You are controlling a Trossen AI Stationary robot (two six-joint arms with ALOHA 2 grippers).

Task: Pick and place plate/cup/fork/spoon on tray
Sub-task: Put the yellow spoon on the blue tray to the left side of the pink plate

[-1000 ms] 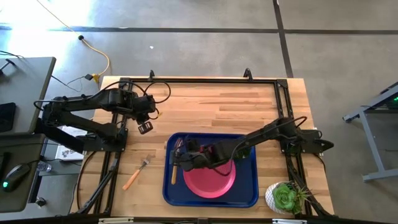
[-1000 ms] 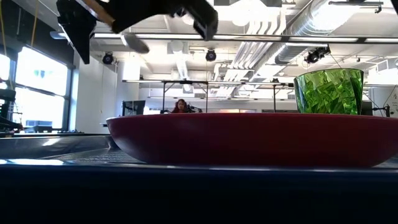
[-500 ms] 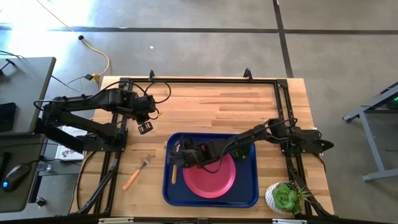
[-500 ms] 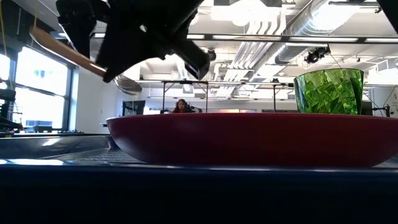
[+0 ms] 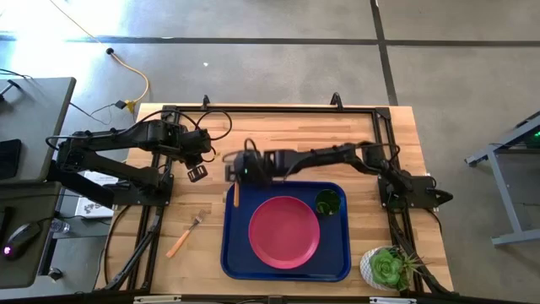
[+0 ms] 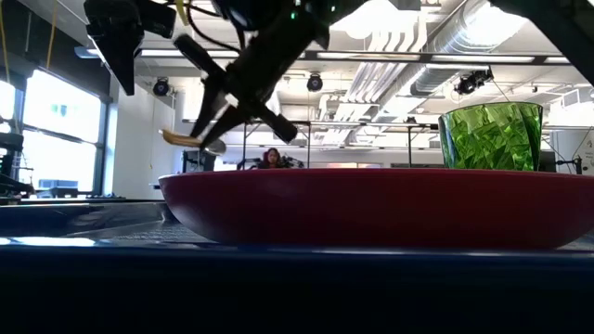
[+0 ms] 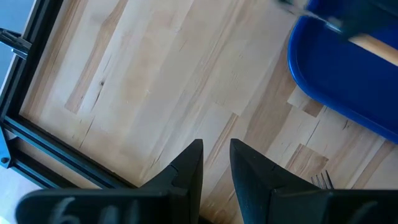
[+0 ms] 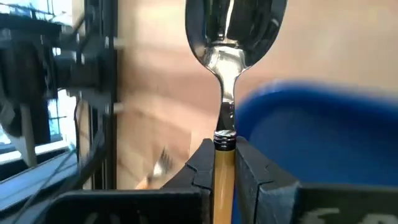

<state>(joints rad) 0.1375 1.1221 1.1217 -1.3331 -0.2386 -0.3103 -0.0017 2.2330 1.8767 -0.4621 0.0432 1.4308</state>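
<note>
The blue tray (image 5: 337,253) lies at the table's near middle. The pink-red plate (image 5: 283,232) rests flat in it. The green cup (image 5: 328,202) stands upright in the tray's far right corner. The fork (image 5: 184,236) lies on the wood left of the tray. My right gripper (image 5: 240,173) hangs over the tray's far left corner, shut on the spoon (image 8: 233,37). My left gripper (image 5: 197,173) hangs over the wood at the far left, its fingers nearly together and empty. My right gripper pinches the spoon's yellow-orange handle (image 8: 222,163) between its two fingers, just behind the metal neck. The silver bowl (image 8: 235,25) sticks out past the fingertips. The spoon is lifted clear of tray and table and looks nearly level in the low view (image 6: 190,139).
A succulent in a white pot (image 5: 385,267) stands at the near right corner. A black frame (image 5: 270,110) runs round the table top. Bare wood lies between the tray and the far edge. The fork's tines (image 7: 320,180) and the tray's corner (image 7: 336,74) show in the left wrist view.
My right gripper has lowered the spoon it already held over the tray's left side and carried it toward the table's far edge, and now hangs over the tray's far left corner. The arm has drawn away from over the plate. The spoon has gone from steeply tilted to nearly level.
</note>
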